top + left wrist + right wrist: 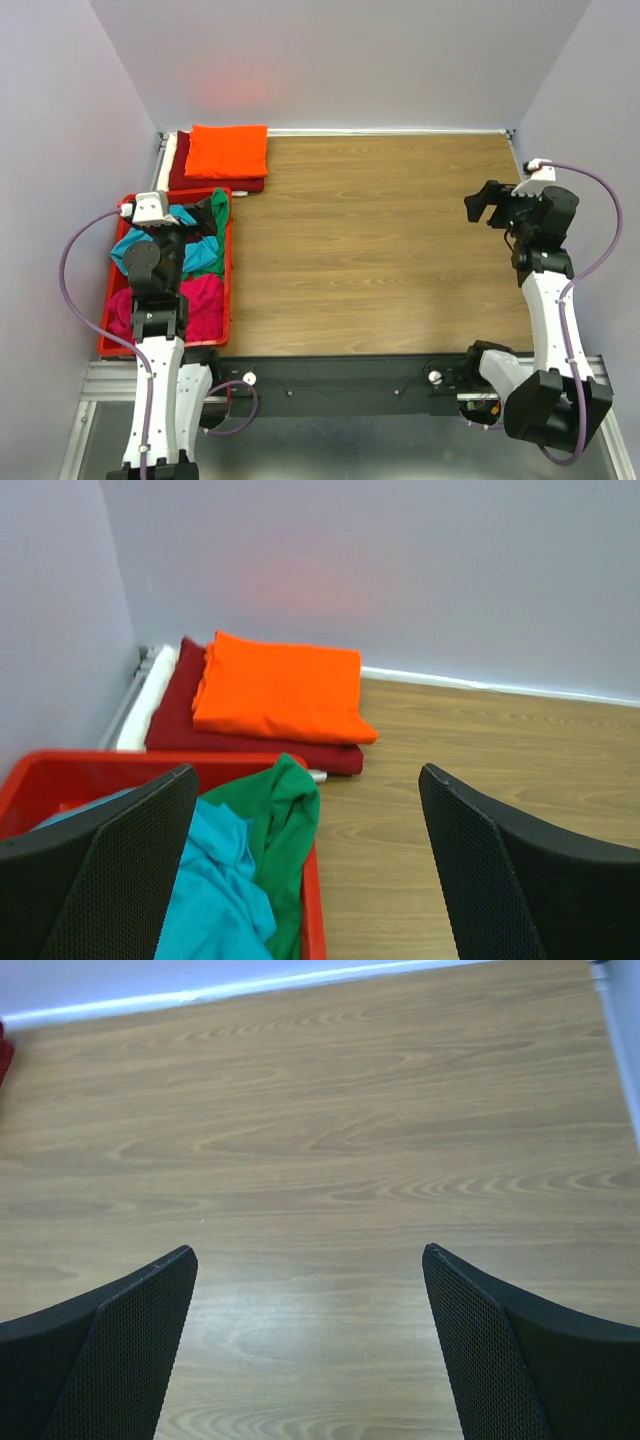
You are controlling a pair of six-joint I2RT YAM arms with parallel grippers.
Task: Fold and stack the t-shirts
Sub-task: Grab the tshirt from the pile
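The turquoise t-shirt (200,258) lay crumpled in the red crate (229,300) at the table's (380,250) left edge, between a green t-shirt (217,207) and a magenta t-shirt (205,305). The left gripper (307,775) hung above the crate, its fingers spread and empty. The right gripper (308,1252), likewise spread, hovered over the wood. Behind the crate, an orange t-shirt (228,150) lay folded atop a dark red t-shirt (215,183) and a white t-shirt (140,715).

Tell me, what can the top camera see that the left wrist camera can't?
Only the top camera shows the right gripper, open over bare table, and the magenta shirt in the red crate. Only the left wrist camera shows the left gripper up close, its black mesh fingers spread open with nothing between them. Both show the orange shirt folded on the dark red shirt, and the green shirt and turquoise shirt crumpled in the crate.
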